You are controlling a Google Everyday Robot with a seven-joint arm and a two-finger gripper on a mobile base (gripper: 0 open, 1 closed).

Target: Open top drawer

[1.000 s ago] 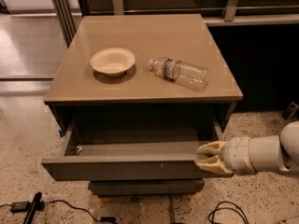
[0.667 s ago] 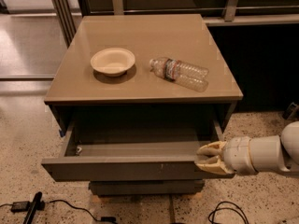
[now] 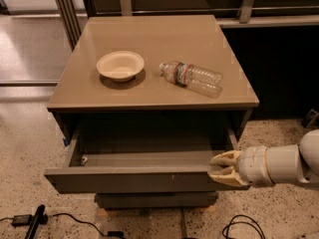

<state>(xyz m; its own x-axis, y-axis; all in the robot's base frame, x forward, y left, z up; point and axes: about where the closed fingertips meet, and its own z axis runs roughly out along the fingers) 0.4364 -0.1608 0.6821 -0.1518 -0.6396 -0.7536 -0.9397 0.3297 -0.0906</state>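
Note:
The top drawer (image 3: 129,179) is a wide grey-brown handleless drawer, pulled well out from under the cabinet top (image 3: 149,34), and its dark inside looks nearly bare. My gripper (image 3: 215,167) reaches in from the right on a white arm at the right end of the drawer front. Its pale fingers (image 3: 223,159) straddle the front panel's top edge, one inside and one outside, opening.
A pale paper bowl (image 3: 120,65) and a clear plastic bottle (image 3: 192,77) lying on its side rest on the cabinet top. A narrower drawer front (image 3: 154,199) shows below. Cables lie on the speckled floor at the left (image 3: 30,219) and the right (image 3: 244,225). A metal rail runs behind.

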